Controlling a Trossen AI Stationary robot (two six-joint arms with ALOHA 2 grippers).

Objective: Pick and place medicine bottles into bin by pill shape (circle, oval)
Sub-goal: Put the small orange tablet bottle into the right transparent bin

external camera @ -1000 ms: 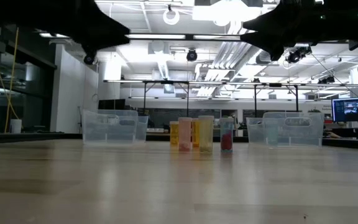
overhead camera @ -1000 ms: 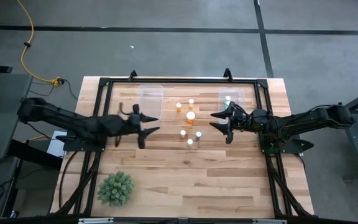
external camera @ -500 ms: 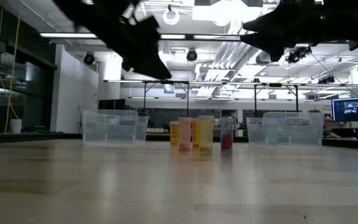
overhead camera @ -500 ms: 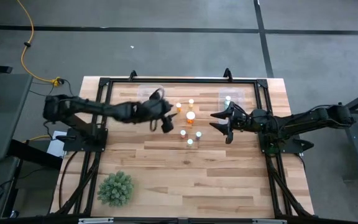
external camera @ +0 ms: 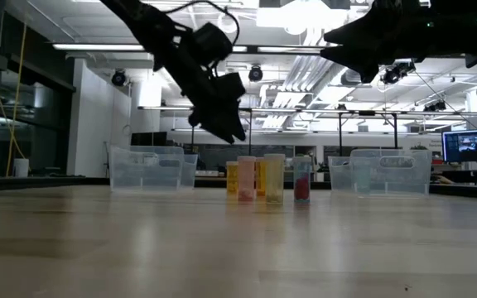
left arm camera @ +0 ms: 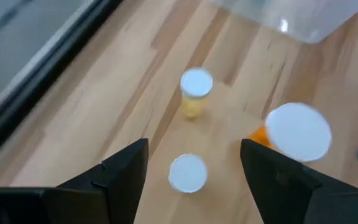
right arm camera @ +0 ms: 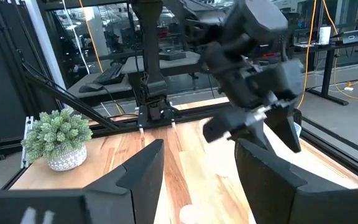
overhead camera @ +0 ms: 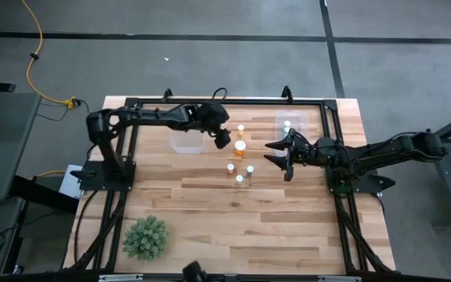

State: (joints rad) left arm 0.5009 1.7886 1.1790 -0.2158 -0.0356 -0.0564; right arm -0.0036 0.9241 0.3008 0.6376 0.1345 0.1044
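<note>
Now the left gripper [overhead camera: 224, 139] hangs over the cluster of medicine bottles [overhead camera: 239, 160] near the table's [overhead camera: 272, 227] far middle, jaws spread wide and empty, a white-capped bottle [left arm camera: 188, 173] showing right between its fingers [left arm camera: 126, 177] in the left wrist view. Beside it sits the larger orange bottle [left arm camera: 294, 132], and a yellowish one [left arm camera: 195, 92] stands just beyond. Behind the gripper is the left clear bin [overhead camera: 188, 131]. Over on the other side, the right gripper [overhead camera: 282, 157] hovers beside the cluster, jaws parted, gripping nothing, near the right clear bin [overhead camera: 290, 124], which holds one bottle. A green plant [overhead camera: 146, 237] sits at the near left corner.
</note>
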